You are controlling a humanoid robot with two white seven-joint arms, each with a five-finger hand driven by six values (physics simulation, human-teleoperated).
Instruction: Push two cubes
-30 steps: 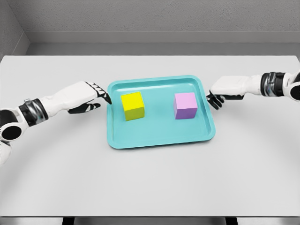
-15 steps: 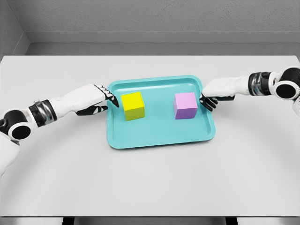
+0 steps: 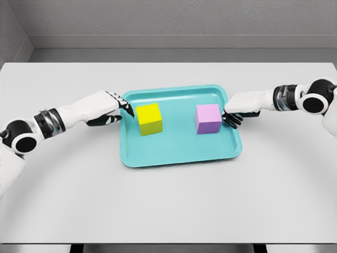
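I see the yellow cube (image 3: 149, 119) left of centre and the pink cube (image 3: 208, 118) right, both in the teal tray (image 3: 179, 153). My left hand (image 3: 108, 108) and right hand (image 3: 239, 107) reach over its rim beside them, fingers loosely extended, gripping nothing.

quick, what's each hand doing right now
Left hand: open, holding nothing, fingertips at the yellow cube.
Right hand: open, holding nothing, fingers at the purple cube.
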